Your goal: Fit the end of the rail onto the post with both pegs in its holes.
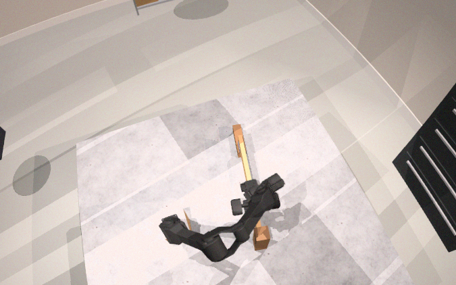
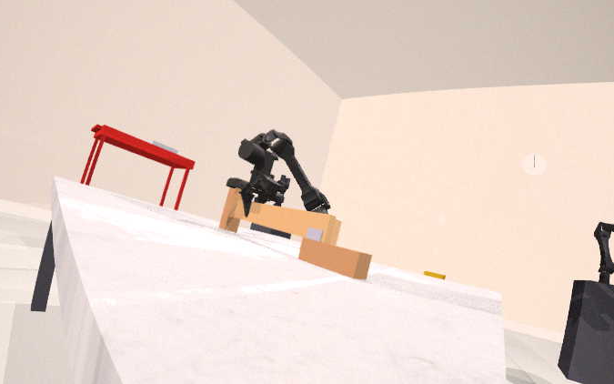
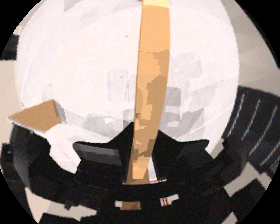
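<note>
The long wooden rail (image 1: 246, 165) (image 2: 289, 218) (image 3: 153, 37) is raised off the table at its near end and looks roughly level. Its far end is at the pale bracket (image 2: 314, 234) on the low footboard block (image 1: 236, 130) (image 2: 327, 257). My gripper (image 1: 251, 189) (image 2: 247, 206) (image 3: 139, 124) is shut on the rail close to its near end, with the fingers pointing down. The short upright post (image 1: 261, 234) (image 2: 227, 212) stands right by that near end. The pegs and holes are hidden, and I cannot tell whether the end touches the post.
A thin wooden piece (image 1: 187, 219) (image 3: 41, 116) stands on the table (image 1: 123, 169) (image 2: 251, 324), left of the rail in the top view. My arm (image 1: 215, 248) (image 2: 294, 165) reaches across beside the post. A black drawer cabinet (image 1: 445, 159) is off to the right.
</note>
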Available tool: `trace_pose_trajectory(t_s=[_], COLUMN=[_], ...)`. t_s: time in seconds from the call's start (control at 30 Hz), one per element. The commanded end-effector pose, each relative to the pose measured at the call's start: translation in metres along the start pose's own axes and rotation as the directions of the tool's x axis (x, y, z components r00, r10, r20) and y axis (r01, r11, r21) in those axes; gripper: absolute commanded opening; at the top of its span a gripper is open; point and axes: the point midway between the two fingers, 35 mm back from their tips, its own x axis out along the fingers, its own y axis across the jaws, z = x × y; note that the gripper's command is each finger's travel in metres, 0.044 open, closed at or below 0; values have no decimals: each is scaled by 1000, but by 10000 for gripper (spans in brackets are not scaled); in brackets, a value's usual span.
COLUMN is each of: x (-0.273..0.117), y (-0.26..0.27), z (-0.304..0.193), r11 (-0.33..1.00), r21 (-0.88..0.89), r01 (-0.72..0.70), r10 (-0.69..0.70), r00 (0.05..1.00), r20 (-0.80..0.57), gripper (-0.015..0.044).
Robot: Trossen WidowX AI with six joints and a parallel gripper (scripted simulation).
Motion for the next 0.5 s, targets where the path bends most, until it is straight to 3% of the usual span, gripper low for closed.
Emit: trace_pose_trajectory(t_s=[0.0, 0.47], x=[-3, -4], y=[-1, -1], z=[-3, -7], r11=[1000, 1000], r21=[1, 1], r01=[7, 7], r10=[-7, -7], r00=[1000, 1000], r20=[3, 3], gripper=[0, 0])
